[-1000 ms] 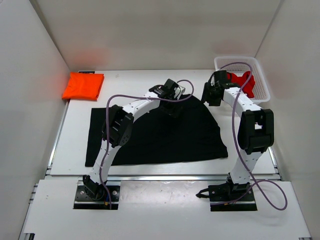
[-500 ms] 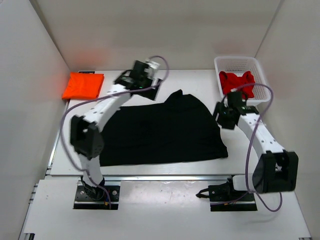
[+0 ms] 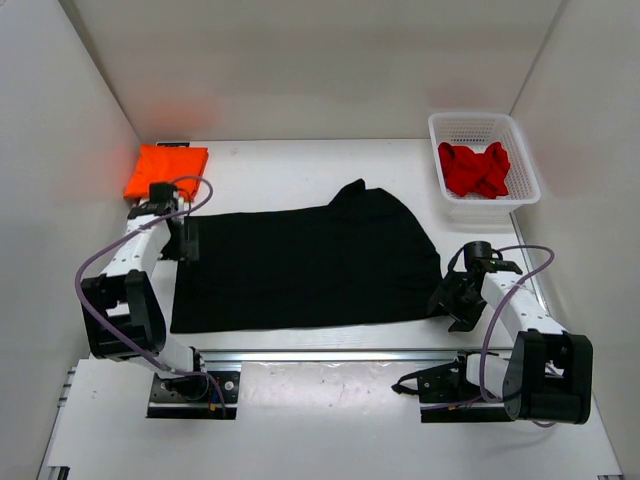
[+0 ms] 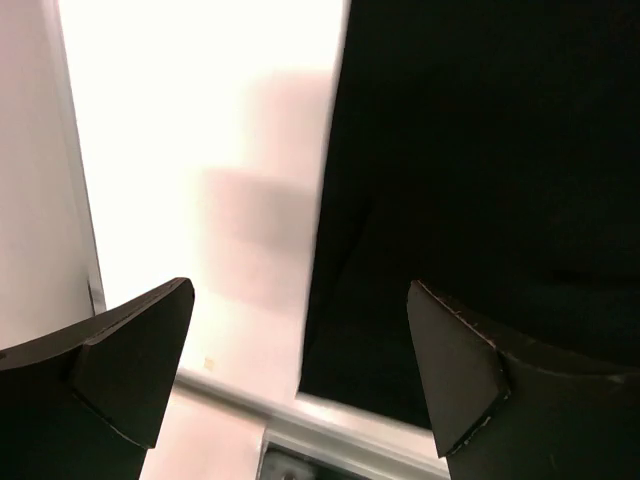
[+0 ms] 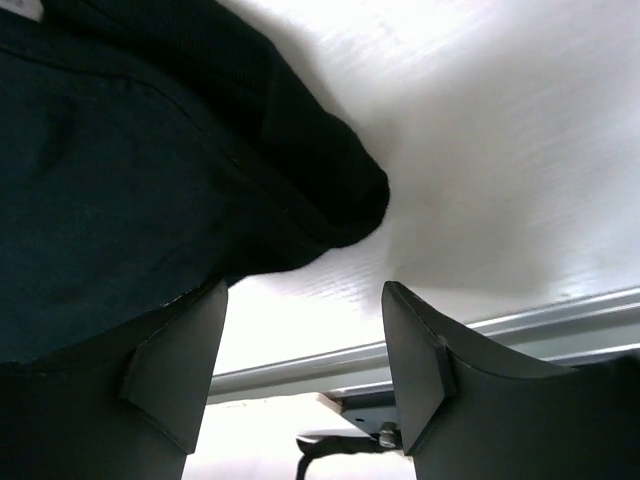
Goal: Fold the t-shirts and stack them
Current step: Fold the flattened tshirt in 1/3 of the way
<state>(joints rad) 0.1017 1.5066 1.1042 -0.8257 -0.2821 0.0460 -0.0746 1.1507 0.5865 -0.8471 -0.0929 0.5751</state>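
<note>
The black t-shirt [image 3: 310, 262] lies spread flat on the table [image 3: 270, 165], between the two arms. The left gripper [image 3: 187, 238] hangs over its side edge w/ fingers spread wide and nothing in them. In the wrist view the hem runs under the gap, w/ cloth on the right finger's side and bare table under the left one. The right gripper [image 3: 447, 300] is low at the opposite near corner, fingers apart, also empty. The rounded corner of cloth is just ahead of it, towards its left finger. The orange t-shirt [image 3: 165, 172], folded, is near the left gripper on its far side. The red t-shirt [image 3: 475, 170] is crumpled in the basket [image 3: 478, 116], well beyond the right gripper.

Handling, as I judge: the cloth is light, soft, limp, not fragile. It has no stiffness, so it sags if lifted at one point only, and it prob. slides on the smooth table. Best is to pinch at the edge or corners, both sides together, fingers down to the table.
</note>
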